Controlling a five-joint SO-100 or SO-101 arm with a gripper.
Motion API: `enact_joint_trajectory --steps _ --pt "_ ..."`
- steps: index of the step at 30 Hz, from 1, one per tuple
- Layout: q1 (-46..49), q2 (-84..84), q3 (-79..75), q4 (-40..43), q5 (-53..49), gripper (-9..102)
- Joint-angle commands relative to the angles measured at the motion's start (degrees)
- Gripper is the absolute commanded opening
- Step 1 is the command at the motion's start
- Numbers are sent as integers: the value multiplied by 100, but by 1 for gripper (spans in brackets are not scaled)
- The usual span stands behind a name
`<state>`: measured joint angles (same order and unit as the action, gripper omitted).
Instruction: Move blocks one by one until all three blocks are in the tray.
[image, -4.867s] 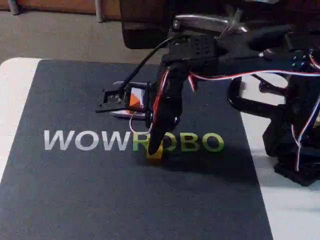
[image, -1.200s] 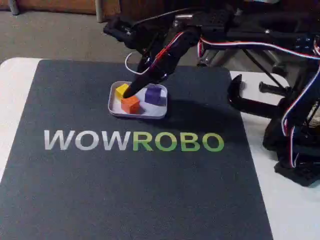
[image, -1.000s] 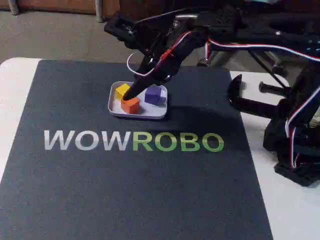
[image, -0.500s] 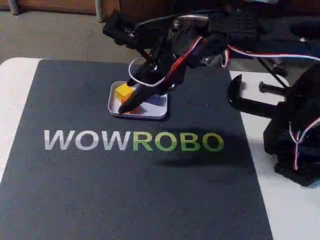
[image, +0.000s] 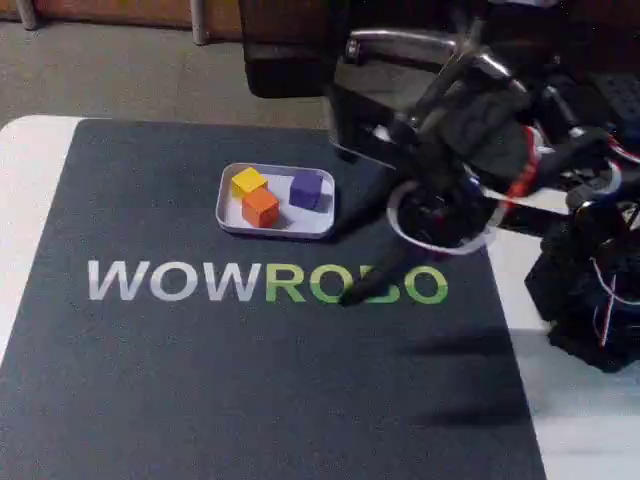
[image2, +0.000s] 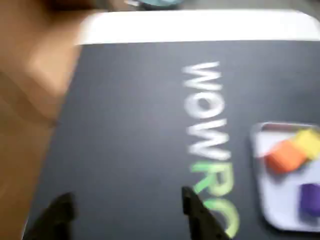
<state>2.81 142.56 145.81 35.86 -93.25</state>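
The pale tray (image: 322, 226) lies on the black mat and holds all three blocks: yellow (image: 247, 181), orange (image: 260, 207) and purple (image: 305, 189). In the wrist view the tray (image2: 258, 155) is at the right edge with the orange (image2: 285, 155), yellow (image2: 308, 142) and purple (image2: 310, 198) blocks in it, all blurred. My gripper (image: 352, 293) hangs to the right of the tray, over the green letters, pointing down and left. In the wrist view the gripper (image2: 127, 220) is open, its dark fingers wide apart with nothing between them.
The black mat (image: 200, 380) with WOWROBO lettering (image: 180, 281) covers most of the white table (image: 30, 170). The arm's base, wires and a black clamp (image: 500, 205) crowd the right side. Dark furniture (image: 290, 50) stands behind the mat.
The gripper has left the tray and swung right and forward to above the green letters. The yellow block stays in the tray beside the orange and purple ones.
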Motion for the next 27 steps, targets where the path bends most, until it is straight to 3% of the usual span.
enact_joint_trajectory --steps 1,3,6,12,18,24,27 --pt "-343 1503 1046 26 -132 22" --pt "-396 2698 1863 176 -255 21" --pt "-369 4702 2953 1143 -519 20" --pt "-53 4702 3577 1477 -721 12" --pt "466 4702 3577 2733 -800 -8" --pt "1591 4693 3577 3841 -1187 -8" --pt "1740 4693 3577 3867 -1099 -8"
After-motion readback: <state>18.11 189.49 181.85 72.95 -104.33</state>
